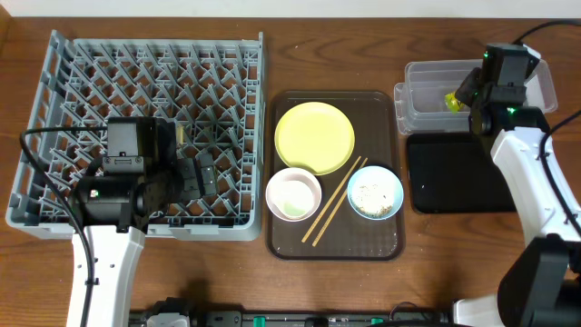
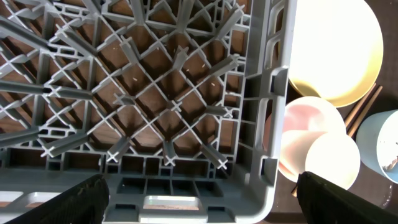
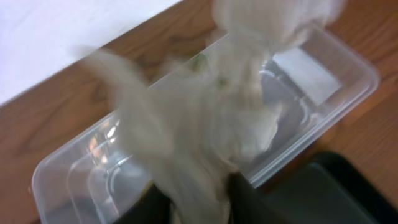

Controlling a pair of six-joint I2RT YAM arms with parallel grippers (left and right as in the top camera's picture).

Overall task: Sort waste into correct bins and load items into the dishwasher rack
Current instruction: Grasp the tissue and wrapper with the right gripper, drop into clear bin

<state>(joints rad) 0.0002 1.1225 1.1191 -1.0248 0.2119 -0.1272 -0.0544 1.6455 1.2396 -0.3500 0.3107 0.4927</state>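
The wrapper is seen as a blurred white wad directly above the tub, with its near end drawn down between the 2 fingers of the right gripper. It is judged to be very light, soft and easily crushed, with no stiffness and no risk of breakage. It can be taken anywhere on its bunched middle, though a loose corner may tear or cling to a pad. So far as the blur allows, the jaws are about a third open and opening, with the wrapper between them. Far to the left of the tub, the left gripper is held wide open over the rack, and nothing is gripped or touched by it
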